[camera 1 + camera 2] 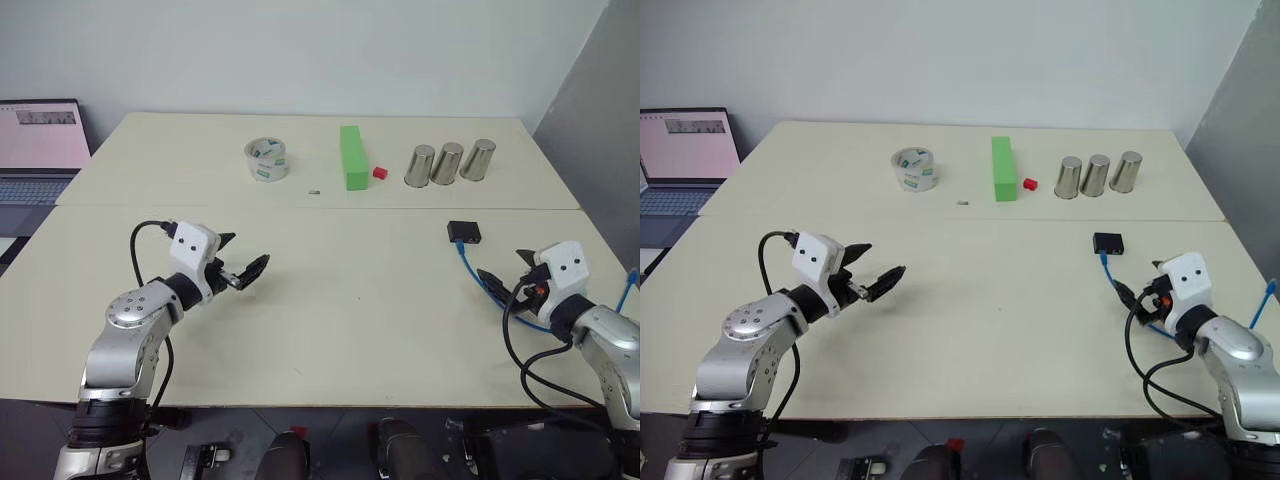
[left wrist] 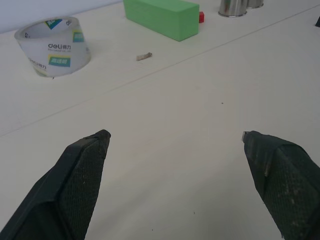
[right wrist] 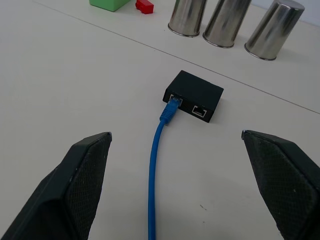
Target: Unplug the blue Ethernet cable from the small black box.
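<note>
The small black box (image 3: 194,95) sits on the right half of the table (image 1: 340,300), nearer than the three metal cups (image 1: 450,162), with the blue Ethernet cable (image 3: 154,170) plugged into the left of its two ports and trailing back toward the right gripper (image 3: 175,145). That gripper hangs just short of the box, fingers spread wide and empty, pointing forward and slightly down. To do this well I'd say it should close on the plug itself, not the cord, and pull straight back while the box is steadied. The left gripper (image 1: 243,266) hovers wide open over bare table, well apart from the box.
</note>
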Motion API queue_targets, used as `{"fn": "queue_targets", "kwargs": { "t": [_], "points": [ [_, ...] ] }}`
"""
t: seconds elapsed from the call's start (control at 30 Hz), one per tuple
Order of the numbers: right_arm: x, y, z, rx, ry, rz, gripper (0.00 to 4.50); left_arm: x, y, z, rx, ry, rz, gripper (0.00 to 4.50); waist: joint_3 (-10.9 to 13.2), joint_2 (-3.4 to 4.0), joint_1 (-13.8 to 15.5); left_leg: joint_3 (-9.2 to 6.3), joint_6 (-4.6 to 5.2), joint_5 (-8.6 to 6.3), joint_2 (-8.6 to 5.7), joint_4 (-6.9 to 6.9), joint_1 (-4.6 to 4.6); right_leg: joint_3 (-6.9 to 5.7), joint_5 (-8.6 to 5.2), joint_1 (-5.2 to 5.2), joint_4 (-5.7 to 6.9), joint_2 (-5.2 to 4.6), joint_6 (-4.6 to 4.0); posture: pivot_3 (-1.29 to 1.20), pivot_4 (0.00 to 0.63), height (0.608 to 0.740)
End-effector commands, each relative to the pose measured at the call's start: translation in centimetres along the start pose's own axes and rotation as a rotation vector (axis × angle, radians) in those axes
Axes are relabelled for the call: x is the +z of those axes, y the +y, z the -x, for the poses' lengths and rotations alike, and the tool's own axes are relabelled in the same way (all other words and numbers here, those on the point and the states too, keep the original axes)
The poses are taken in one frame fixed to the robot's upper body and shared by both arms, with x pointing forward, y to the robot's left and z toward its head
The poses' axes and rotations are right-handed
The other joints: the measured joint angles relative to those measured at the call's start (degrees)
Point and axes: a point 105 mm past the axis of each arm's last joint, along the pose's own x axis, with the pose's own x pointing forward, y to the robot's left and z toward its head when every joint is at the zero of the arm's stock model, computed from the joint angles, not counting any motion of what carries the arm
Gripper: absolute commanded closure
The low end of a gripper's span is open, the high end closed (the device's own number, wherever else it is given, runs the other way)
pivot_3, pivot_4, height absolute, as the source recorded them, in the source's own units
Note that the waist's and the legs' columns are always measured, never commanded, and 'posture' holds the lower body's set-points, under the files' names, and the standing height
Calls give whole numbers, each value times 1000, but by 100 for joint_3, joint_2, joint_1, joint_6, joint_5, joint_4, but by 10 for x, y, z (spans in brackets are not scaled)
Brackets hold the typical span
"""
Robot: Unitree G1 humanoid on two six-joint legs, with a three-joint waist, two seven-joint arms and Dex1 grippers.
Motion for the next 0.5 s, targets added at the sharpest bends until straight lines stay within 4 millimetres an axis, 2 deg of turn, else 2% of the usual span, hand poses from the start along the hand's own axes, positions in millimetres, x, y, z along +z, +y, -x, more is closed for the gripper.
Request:
{"fn": "queue_targets", "kwargs": {
  "t": [0.03,0.37,0.5],
  "points": [
    [13,-7,3,-19,-43,38,83,15,-4,5,-31,-50,-14,0,0,0,1,0,0,0,0,0,0,0,0,0,0,0,0,0,150,740],
    [11,-6,0,-21,-33,19,83,13,-18,5,-74,-44,-25,0,0,0,0,2,0,0,0,1,1,2,0,0,1,0,0,0,150,740],
    [7,-10,-4,-54,-10,-3,83,17,-33,2,-152,-52,-10,0,0,0,1,3,0,0,0,0,0,2,0,0,0,0,0,0,150,740]
  ]
}}
